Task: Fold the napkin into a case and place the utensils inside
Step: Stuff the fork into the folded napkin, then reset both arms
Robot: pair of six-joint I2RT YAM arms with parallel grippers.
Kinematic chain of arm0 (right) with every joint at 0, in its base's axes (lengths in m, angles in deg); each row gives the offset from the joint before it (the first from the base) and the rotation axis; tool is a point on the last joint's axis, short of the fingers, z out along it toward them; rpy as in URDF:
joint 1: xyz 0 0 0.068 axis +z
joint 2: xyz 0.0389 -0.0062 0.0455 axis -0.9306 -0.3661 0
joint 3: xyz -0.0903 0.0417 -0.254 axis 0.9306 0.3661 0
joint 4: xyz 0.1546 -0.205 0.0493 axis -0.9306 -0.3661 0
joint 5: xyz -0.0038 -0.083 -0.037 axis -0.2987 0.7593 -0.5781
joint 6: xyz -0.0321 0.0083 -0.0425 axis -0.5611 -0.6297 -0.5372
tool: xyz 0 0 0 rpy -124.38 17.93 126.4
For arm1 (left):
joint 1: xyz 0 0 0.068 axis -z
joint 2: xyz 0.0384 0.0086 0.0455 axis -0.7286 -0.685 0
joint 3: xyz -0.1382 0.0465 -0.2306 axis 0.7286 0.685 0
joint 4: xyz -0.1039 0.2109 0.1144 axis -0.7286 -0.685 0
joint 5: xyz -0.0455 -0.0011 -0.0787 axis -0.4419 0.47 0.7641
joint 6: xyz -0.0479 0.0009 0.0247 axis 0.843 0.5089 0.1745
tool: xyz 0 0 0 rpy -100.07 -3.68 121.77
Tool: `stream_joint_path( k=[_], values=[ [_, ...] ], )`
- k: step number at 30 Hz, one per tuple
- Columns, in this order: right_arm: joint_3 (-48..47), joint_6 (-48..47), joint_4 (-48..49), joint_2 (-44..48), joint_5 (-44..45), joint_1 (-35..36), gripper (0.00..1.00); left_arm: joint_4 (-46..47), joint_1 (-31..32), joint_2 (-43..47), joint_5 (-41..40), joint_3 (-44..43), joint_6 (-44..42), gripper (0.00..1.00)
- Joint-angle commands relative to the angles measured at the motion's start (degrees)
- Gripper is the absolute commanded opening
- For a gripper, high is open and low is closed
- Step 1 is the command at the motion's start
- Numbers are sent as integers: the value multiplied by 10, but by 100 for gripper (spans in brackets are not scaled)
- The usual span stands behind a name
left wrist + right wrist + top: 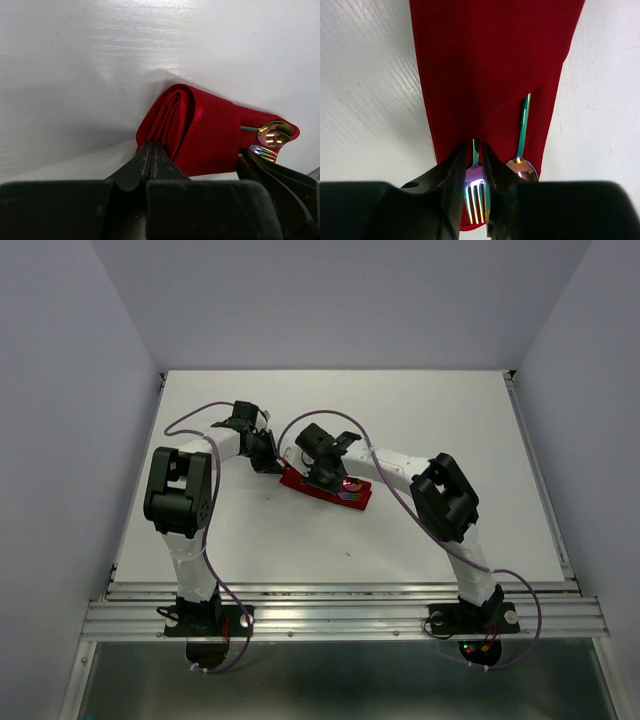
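as the left gripper (151,148) pinches the 10 o'clock end of the case (298,482) (jaws fully together), the right gripper (474,149) stands slightly parted astride the fork (476,192) tucked inside, spoon (522,150) at its 3 o'clock.

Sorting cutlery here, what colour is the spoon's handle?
Teal-green, on the spoon; best in the right wrist view.

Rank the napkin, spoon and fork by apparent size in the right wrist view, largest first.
1. napkin, by far the largest.
2-3. spoon and fork: too close to rank, since both are partly hidden inside the cloth.
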Motion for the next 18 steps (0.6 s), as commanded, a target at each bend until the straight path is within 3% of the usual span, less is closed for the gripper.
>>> stream_joint_path(
  k=[1,2,10,18],
  values=[
    [-29,13,3,-4,7,9,30,7,6,5,11,-2,-7,4],
    [-26,17,7,-2,15,9,35,8,6,5,12,-2,-7,4],
    [-24,30,10,19,46,9,38,9,7,10,12,4,-8,4],
    [-10,48,15,63,148,9,45,9,10,10,8,8,-9,4]
  ],
)
